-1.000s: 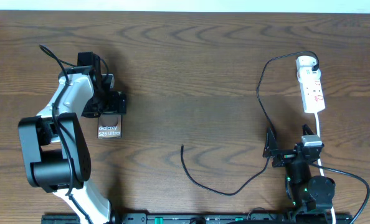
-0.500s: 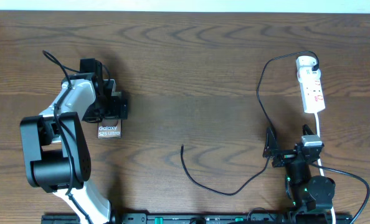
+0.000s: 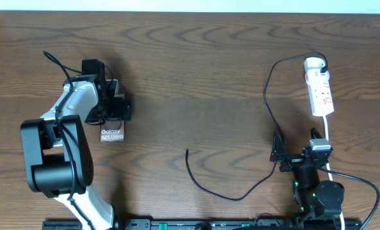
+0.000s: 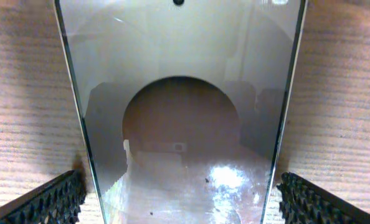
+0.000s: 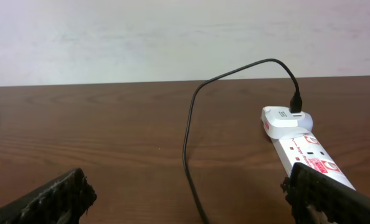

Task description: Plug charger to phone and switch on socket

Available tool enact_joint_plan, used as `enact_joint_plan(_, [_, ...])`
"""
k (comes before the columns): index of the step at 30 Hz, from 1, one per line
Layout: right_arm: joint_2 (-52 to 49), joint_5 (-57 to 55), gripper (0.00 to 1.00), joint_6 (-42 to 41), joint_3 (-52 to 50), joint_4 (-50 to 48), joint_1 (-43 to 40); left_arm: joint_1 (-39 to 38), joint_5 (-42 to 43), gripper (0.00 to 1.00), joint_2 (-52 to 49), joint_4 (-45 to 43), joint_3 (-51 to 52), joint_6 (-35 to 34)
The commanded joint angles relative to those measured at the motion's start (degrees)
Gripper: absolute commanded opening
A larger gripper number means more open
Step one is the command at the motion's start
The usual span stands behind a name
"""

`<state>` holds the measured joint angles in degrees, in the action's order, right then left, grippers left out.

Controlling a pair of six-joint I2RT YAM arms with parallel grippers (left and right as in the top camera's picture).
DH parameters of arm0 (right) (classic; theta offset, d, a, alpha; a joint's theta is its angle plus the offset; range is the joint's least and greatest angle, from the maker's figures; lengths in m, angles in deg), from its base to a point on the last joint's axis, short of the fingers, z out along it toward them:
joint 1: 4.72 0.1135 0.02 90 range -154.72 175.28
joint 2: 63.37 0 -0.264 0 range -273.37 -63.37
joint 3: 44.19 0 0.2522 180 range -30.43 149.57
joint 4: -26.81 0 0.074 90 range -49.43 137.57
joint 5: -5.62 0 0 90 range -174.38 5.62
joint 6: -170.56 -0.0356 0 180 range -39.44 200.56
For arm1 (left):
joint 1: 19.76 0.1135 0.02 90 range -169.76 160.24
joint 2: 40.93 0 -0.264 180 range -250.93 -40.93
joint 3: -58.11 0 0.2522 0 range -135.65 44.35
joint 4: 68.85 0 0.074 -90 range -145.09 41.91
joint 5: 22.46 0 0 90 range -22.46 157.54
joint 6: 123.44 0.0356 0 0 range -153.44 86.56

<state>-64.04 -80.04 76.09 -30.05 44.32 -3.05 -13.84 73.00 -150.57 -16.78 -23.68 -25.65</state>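
Left gripper [image 4: 182, 193]: fingers [image 4: 51, 200] spread wide, holding nothing, one either side of phone [image 3: 112, 133], just beside its long edges. Phone flat on table [image 3: 190, 76], left side, glossy face up, lettered end nearer robot base.

Right gripper [image 5: 186, 186]: fingers wide apart, empty, raised over table, facing power strip [image 3: 320, 89]. Strip at far right.

Charger cable [image 3: 265, 94]: plugged into strip's far end, loops left, passes beside right gripper, curves across table. Loose end mid-table, well apart from phone.
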Motion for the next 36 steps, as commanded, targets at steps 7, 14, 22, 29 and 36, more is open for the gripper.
enact_joint_plan(7, [0.4,0.5,0.99,0.7,-0.1,0.3,-0.2,0.2,-3.1,0.98,-0.6,-0.2,0.3,0.8])
enact_joint_plan(14, [0.4,0.5,0.99,0.7,-0.1,0.3,-0.2,0.2,-3.1,0.98,-0.6,0.0,0.3,0.8])
enact_joint_plan(22, [0.3,0.5,0.99,0.7,-0.1,0.3,-0.2,0.2,0.7,0.98,-0.6,-0.2,1.2,0.8])
enact_joint_plan(29, [0.3,0.5,0.99,0.7,-0.1,0.3,-0.2,0.2,0.7,0.98,-0.6,-1.2,2.6,0.8])
enact_joint_plan(36, [0.3,0.5,0.99,0.7,-0.1,0.3,-0.2,0.2,-0.1,0.98,-0.6,-1.4,3.1,0.8])
